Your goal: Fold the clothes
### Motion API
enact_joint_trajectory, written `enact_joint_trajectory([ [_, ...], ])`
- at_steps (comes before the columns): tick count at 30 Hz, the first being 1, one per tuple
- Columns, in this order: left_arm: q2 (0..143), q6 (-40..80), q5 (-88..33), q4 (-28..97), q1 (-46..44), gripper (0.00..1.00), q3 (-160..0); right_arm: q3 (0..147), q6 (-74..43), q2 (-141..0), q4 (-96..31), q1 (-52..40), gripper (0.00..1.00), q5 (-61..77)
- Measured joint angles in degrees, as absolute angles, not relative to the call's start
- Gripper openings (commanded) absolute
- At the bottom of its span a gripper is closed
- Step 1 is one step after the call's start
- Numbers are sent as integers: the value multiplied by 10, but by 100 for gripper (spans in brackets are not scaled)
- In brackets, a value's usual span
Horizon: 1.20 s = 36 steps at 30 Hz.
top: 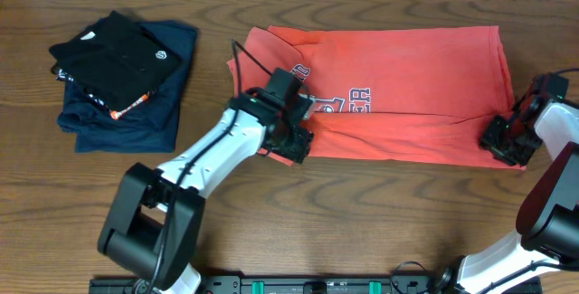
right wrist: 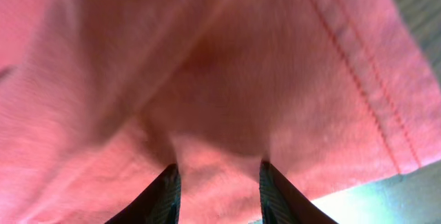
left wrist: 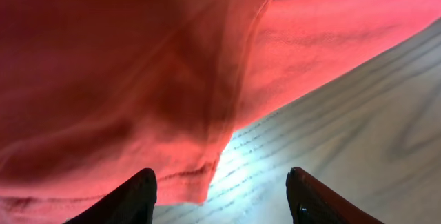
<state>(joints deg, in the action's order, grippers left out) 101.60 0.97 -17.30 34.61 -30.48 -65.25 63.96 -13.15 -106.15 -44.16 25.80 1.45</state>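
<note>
Coral-red cotton T-shirt [top: 407, 90] lies on the brown wooden bench [top: 362, 217]. The left claw [left wrist: 222, 179] stands apart at its edge (nothing pinched). The right claw [right wrist: 217, 176] straddles fabric, and I cannot tell whether it grips.

Overhead: a fold and the left arm [top: 217, 149] cover most of the chest lettering [top: 359, 100] on the coral-red T-shirt [top: 407, 68]; only "ER" reads. The left gripper [top: 291, 138] hides the shirt's lower left corner. The white logo [top: 161, 56] on the black folded garment [top: 113, 54], upper left, is too small to read. The right arm [top: 556, 194] runs off the right edge. Right wrist view: blurred fabric, fingers [right wrist: 165, 193] cut by the bottom edge; whether they pinch cloth cannot be told.
</note>
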Motion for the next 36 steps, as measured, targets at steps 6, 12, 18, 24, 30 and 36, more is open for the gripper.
enact_joint_trajectory([
  [6,1047,3,-150,341,-310,62,-653,639,-131,-1061,-442,258,36,12],
  [12,1070,-1,-145,342,-315,41,-653,639,-131,-1061,-442,258,36,10],
  [18,1074,1,-137,341,-325,6,-653,639,-131,-1061,-443,258,36,10],
  [24,1074,-1,-119,344,-325,6,-653,639,-131,-1061,-443,258,37,10],
  [30,1072,-1,-102,353,-325,6,-683,639,-131,-1061,-443,258,36,10],
  [36,1054,-1,-67,276,-325,6,-721,639,-131,-1061,-443,258,36,10],
])
